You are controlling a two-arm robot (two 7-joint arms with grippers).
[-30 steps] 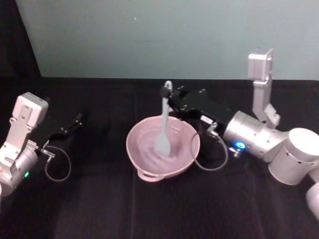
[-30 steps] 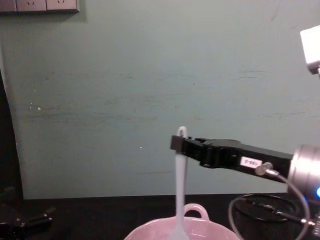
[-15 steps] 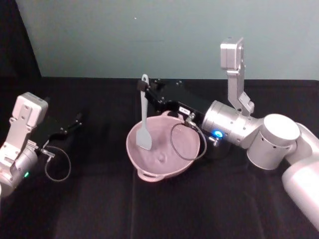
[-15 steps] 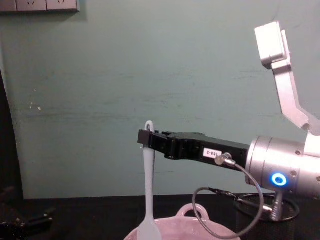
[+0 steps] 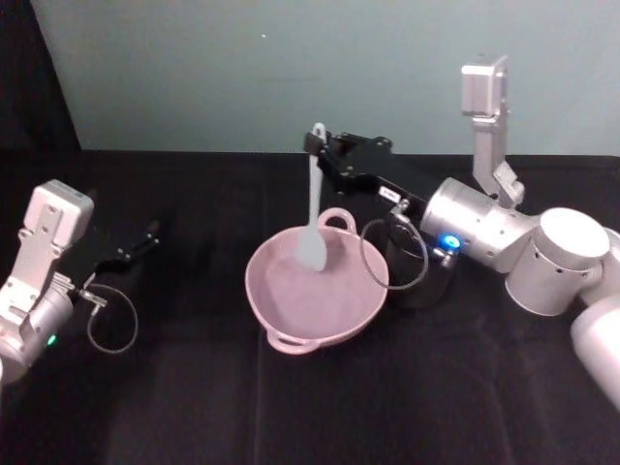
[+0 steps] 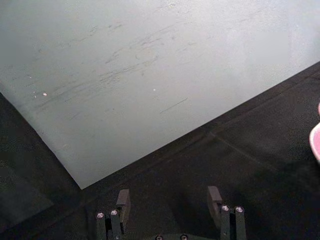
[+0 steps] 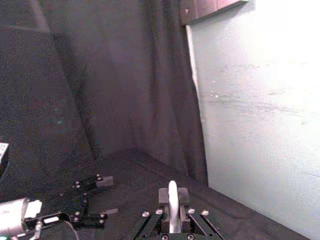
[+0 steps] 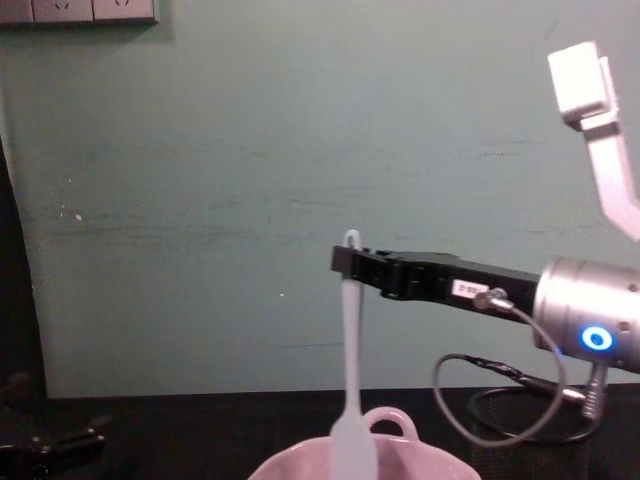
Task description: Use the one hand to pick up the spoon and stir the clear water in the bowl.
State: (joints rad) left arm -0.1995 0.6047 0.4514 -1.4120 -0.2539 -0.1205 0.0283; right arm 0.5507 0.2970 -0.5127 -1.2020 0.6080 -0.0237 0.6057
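While right hand [image 5: 315,145] grips spoon [image 5: 314,205], blade hangs over bowl's far half.

Right gripper [image 5: 313,144]: reaching in from the right, clamped on the spoon's handle just below its loop end.
Spoon [image 5: 315,199]: upright, blade down over the far half of the bowl; contact with the water unclear.
Bowl [image 5: 260,295]: pink, mid-table, one loop handle on the near rim.
Left gripper [image 5: 148,236]: parked far left, low over the black table [image 5: 194,407].
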